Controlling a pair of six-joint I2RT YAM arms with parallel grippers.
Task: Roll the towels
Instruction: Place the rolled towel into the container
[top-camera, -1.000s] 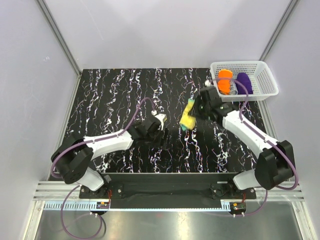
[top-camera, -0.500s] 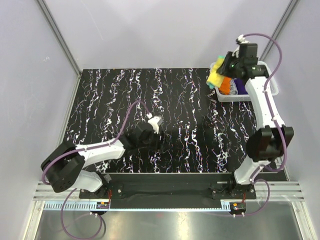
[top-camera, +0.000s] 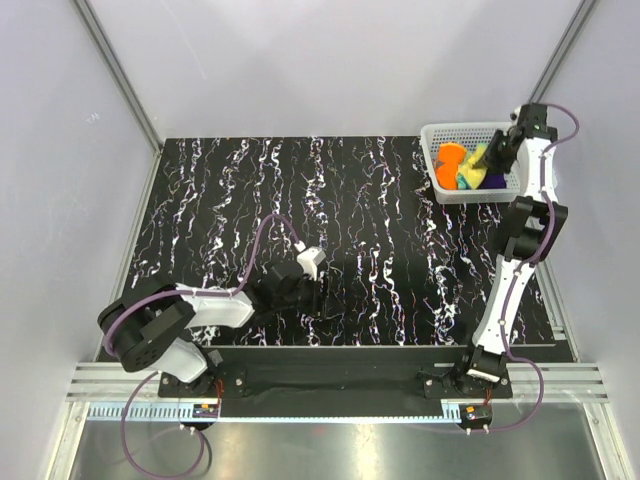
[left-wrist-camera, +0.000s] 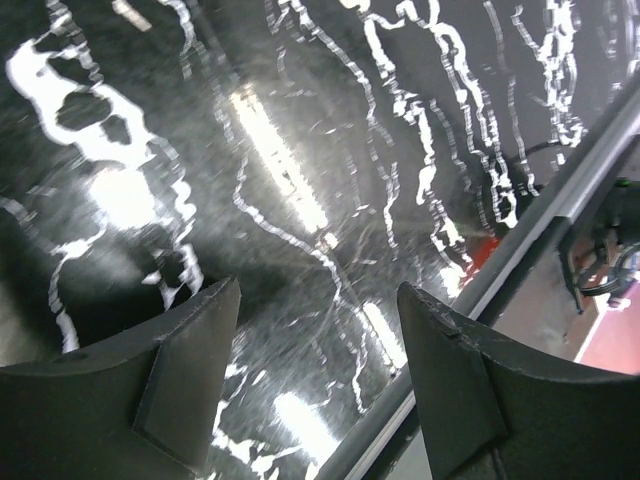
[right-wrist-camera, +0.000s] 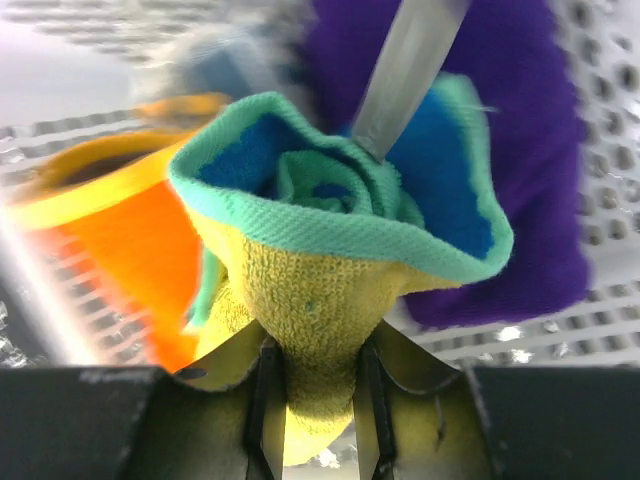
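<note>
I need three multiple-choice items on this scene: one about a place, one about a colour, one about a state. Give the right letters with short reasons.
1. The orange towel lies:
A in the basket
B beside the basket
C under the basket

2. In the right wrist view, the cloth right of the teal towel is:
A red
B white
C purple

3. The right gripper is:
A open, empty
B shut on the teal towel
C shut on the orange towel

Answers:
1 A, the top view shows orange inside the rim.
2 C, it is plainly purple.
3 B, both fingers pinch the towel's yellow end.
</note>
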